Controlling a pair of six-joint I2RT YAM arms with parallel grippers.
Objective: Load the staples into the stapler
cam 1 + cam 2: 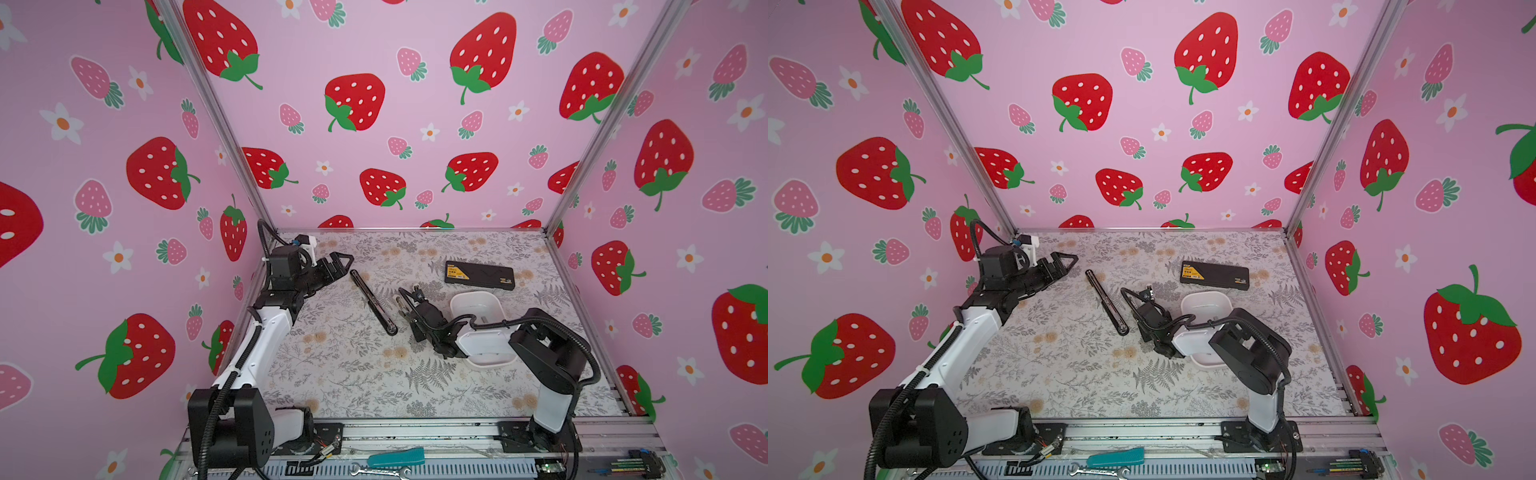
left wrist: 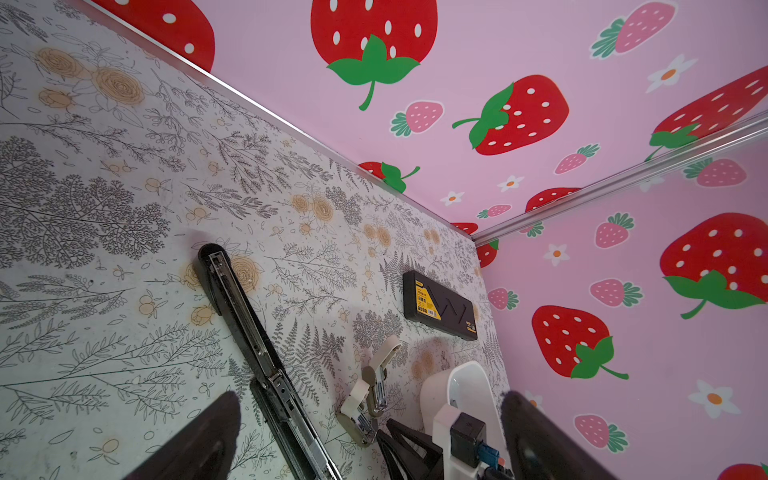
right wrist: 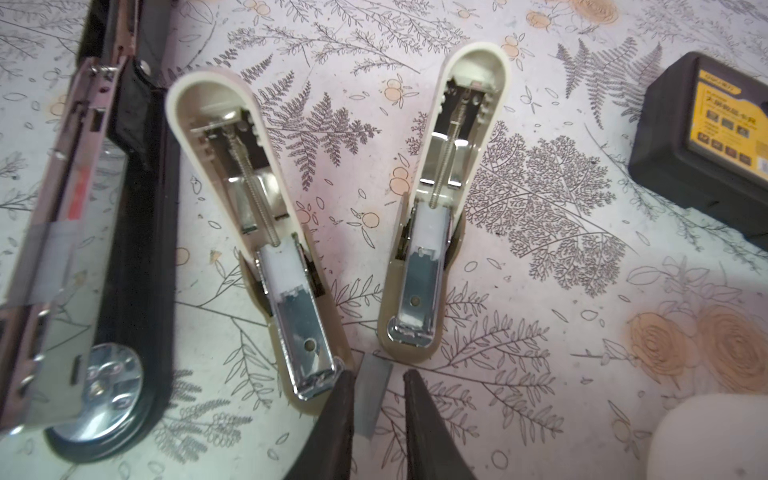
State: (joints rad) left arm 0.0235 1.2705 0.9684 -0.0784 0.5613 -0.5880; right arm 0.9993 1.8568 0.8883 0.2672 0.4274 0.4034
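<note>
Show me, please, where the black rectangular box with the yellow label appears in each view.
In a top view: black rectangular yellow-labelled box right of centre, behind the white plastic tray.
In a top view: same spot.
Left wrist: beyond the tray, near the wall corner.
Right wrist: cut off by the frame edge.
Landmark: the long black opened stapler.

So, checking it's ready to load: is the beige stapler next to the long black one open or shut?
Open. The beige stapler has its cover swung back, with spring and metal staple channel exposed.
</note>
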